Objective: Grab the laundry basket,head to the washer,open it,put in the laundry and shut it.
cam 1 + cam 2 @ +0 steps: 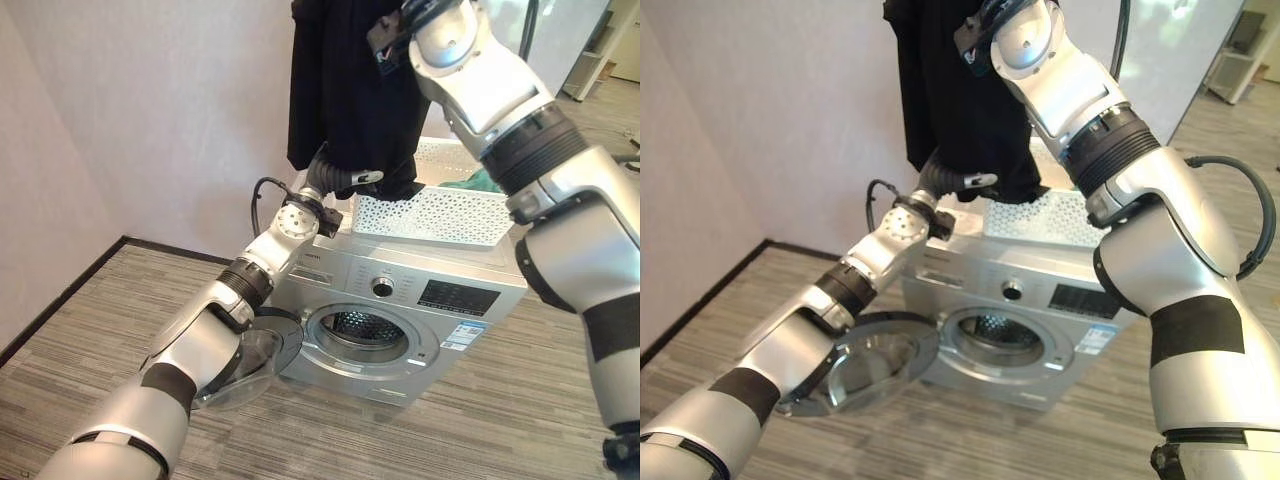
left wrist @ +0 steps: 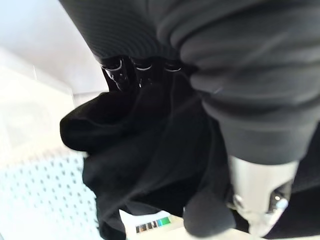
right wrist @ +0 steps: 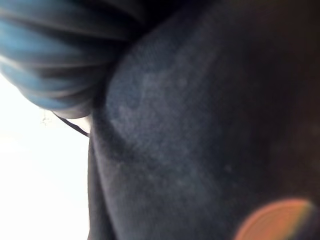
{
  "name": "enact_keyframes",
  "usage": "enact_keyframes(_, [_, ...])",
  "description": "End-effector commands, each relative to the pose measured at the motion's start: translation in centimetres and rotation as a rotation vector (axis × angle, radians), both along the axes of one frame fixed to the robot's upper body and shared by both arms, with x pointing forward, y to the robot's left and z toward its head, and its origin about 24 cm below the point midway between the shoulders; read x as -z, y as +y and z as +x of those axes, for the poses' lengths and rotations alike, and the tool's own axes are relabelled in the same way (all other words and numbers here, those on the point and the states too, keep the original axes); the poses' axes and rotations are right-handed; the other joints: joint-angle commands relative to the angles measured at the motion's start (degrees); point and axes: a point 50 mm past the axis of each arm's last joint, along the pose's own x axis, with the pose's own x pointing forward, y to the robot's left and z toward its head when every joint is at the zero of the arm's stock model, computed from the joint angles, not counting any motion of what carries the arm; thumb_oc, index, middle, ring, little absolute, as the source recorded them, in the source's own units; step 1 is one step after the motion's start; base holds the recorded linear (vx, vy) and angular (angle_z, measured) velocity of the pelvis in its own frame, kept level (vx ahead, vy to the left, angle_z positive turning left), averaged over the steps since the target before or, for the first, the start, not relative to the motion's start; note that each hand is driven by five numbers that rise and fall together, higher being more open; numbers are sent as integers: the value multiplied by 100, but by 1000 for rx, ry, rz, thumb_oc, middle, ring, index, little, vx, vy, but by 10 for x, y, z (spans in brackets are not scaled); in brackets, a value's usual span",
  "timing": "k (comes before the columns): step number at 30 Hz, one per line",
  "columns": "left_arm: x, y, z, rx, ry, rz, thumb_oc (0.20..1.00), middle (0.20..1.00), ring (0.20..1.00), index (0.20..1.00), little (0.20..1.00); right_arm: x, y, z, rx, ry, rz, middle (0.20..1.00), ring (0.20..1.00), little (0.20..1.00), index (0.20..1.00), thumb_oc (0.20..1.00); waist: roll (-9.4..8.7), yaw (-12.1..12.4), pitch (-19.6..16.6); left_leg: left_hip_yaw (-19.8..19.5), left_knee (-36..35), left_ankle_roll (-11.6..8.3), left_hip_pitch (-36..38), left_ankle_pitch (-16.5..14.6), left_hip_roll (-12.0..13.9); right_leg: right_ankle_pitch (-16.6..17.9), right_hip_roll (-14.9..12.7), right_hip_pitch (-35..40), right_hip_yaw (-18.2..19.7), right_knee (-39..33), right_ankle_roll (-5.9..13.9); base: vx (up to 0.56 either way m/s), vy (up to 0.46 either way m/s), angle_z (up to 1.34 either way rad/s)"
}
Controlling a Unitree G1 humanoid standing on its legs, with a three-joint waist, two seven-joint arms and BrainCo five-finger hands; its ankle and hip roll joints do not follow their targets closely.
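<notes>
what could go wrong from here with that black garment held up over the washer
1. The black garment hangs high above the open drum, so it may drape over the washer top instead of going in.
2. It hangs against the white laundry basket on the washer; pulling the cloth could snag or shift the basket.
3. Only the right hand grips it, so the cloth could slip loose. The open door sits near the left arm.

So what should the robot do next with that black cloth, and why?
Probably lower the black cloth toward the washer drum. It hangs above the white basket, the left hand at its lower edge, and the door is already open.
</notes>
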Motion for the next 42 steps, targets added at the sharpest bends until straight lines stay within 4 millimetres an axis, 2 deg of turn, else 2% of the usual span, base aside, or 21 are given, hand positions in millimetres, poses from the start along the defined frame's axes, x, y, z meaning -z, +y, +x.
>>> enact_keyframes(1, [-58,-40,3,60,-99,0,1000,1000,1000,1000,1000,-51,-10,-24,10,-173,53,200,200,200,200,200,318,116,-71,-305,24,-173,340,-606,174,-119,-130,-265,232,5,215,12,-35,-2])
enact_keyframes(4, [-64,-40,5,48,-109,13,1000,1000,1000,1000,1000,-51,-8,-26,-3,-181,49,200,200,200,200,200,327,102,-61,-296,24,-177,340,-603,178,-123,-123,-269,245,5,215,15,-29,-5])
enact_keyframes(6, [-86,-31,12,-27,-146,48,1000,1000,1000,1000,1000,-51,-2,-33,-53,-202,37,200,200,200,200,200,367,33,-37,-256,24,-188,329,-587,196,-133,-114,-307,290,5,224,13,-39,-3])
enact_keyframes(8, [-94,-26,14,-53,-155,45,1000,1000,1000,1000,1000,-52,-1,-35,-64,-214,34,200,200,200,200,200,384,21,-24,-239,24,-195,324,-581,205,-132,-109,-326,305,5,226,12,-20,-6])
enact_keyframes(9, [-109,-14,17,-93,-172,31,1000,1000,1000,1000,1000,-51,1,-42,-98,-237,29,200,200,200,200,200,428,-23,-16,-204,24,-202,323,-577,221,-142,-100,-358,338,5,233,14,-14,-4])
enact_keyframes(11, [-120,-5,18,-106,-190,1,1000,1000,1000,1000,1000,-48,1,-48,-142,-257,24,200,200,200,200,200,471,-61,-11,-163,24,-207,335,-568,230,-159,-91,-370,363,5,237,27,-22,-8])
enact_keyframes(14, [-136,-2,14,-85,-233,-43,1000,1000,1000,1000,1000,-45,-9,-55,-163,-286,29,200,200,200,200,200,515,-66,-10,-155,24,-207,345,-578,224,-176,-84,-360,353,5,235,27,-15,-17])
enact_keyframes(16, [-141,-2,11,-58,-253,-64,1000,1000,1000,1000,1000,-44,-13,-59,-169,-300,32,200,200,200,200,200,541,-65,6,-156,24,-205,343,-583,221,-179,-86,-365,350,5,236,7,-11,-2])
enact_keyframes(19, [-139,-3,9,-33,-252,-79,1000,1000,1000,1000,1000,-39,-23,-58,-157,-300,47,200,200,200,200,200,558,-53,25,-156,24,-200,342,-587,214,-185,-86,-357,341,5,227,0,0,0])
enact_keyframes(25, [-133,-3,9,-28,-242,-126,1000,1000,1000,1000,1000,-30,-23,-63,-187,-312,41,200,200,200,200,200,576,-89,43,-144,24,-207,340,-583,228,-214,-76,-355,343,5,207,0,0,0])
enact_keyframes(26, [-132,1,10,-38,-237,-138,580,580,580,580,580,-30,-27,-66,-186,-328,38,200,200,200,200,200,587,-127,72,-123,24,-213,322,-579,225,-209,-69,-381,361,5,210,0,0,0])
enact_keyframes(27, [-132,3,10,-40,-243,-150,200,200,200,200,200,-28,-32,-67,-182,-333,42,200,200,200,200,200,603,-155,80,-106,24,-212,312,-584,224,-204,-65,-399,368,5,212,0,0,0])
enact_keyframes(31, [-131,4,7,-35,-258,-178,200,200,200,200,200,-19,-42,-64,-153,-326,42,200,200,200,200,200,611,-178,92,-81,24,-205,315,-600,234,-198,-64,-407,391,5,211,0,0,0])
enact_keyframes(33, [-132,7,6,-45,-296,-130,200,200,200,200,200,-9,-49,-60,-138,-300,19,200,200,200,200,200,610,-194,113,-61,24,-199,317,-607,234,-197,-62,-419,404,5,199,0,0,0])
enact_keyframes(35, [-131,6,6,-45,-296,-129,200,200,200,200,200,-9,-49,-60,-137,-299,19,200,200,200,200,200,607,-190,109,-59,24,-199,320,-607,235,-197,-62,-418,406,5,199,0,0,0])
enact_keyframes(42, [-139,27,1,-108,-422,-45,200,200,200,200,200,19,-68,-49,-107,-200,4,200,200,200,200,200,604,-266,120,11,24,-190,374,-650,239,-186,-59,-420,462,5,194,3,2,-8])
